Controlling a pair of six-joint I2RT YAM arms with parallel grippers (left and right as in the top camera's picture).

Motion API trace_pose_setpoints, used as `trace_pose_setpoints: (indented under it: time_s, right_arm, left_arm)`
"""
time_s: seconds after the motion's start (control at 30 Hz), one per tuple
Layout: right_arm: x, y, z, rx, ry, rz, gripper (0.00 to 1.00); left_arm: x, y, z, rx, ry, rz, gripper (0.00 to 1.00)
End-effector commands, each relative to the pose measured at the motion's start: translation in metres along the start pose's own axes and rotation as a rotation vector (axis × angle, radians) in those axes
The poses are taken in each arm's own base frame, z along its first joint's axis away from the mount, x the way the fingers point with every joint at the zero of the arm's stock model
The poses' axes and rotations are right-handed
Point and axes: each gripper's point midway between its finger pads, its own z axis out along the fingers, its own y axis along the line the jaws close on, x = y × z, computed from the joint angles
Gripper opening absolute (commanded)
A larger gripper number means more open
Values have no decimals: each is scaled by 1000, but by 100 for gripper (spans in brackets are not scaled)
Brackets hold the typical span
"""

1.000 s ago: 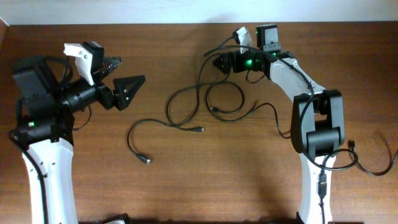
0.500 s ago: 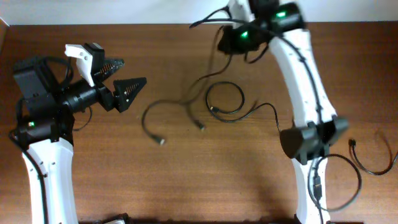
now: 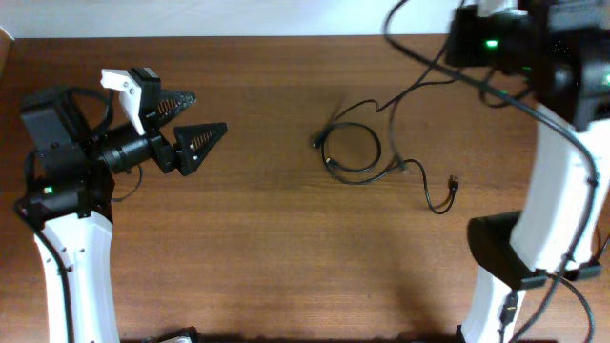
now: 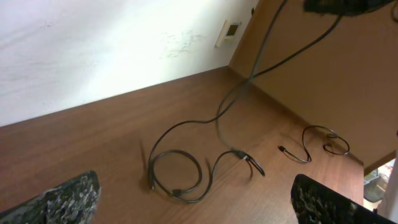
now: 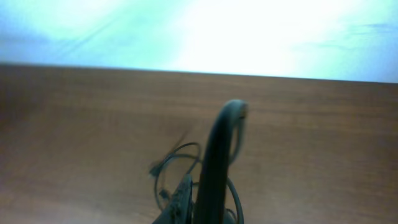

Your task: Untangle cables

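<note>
Now the right tool [image 3: 459, 48] is clamping the cables [image 3: 353, 152] above the worktop's [image 3: 286, 257] far edge, while the left tool [image 3: 208, 112] is gaping wide apart.

Left arm [image 3: 71, 267] and right arm [image 3: 562, 181]: white shells, black joints, green lights.
The left arm's tool [image 3: 195, 116] has two black, ribbed, triangular fingers [image 3: 202, 139] and a white bracket [image 3: 124, 88]. A thick black harness cable [image 3: 519, 103] runs along the right arm.
</note>
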Motion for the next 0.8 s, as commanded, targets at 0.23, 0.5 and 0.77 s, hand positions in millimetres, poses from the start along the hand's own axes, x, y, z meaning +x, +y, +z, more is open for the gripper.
trace_pose_setpoints:
  time_s: [0.23, 0.5, 0.77]
  right_arm:
    - [67, -75, -8, 190, 278, 61, 4]
    - [90, -185, -25, 435, 318, 303, 4]
    - [126, -411, -25, 764, 138, 803, 4]
  left_arm:
    - [-1, -7, 0, 32, -7, 37, 99]
    - [-1, -7, 0, 32, -7, 63, 99]
    - [5, -47, 27, 184, 26, 110, 99]
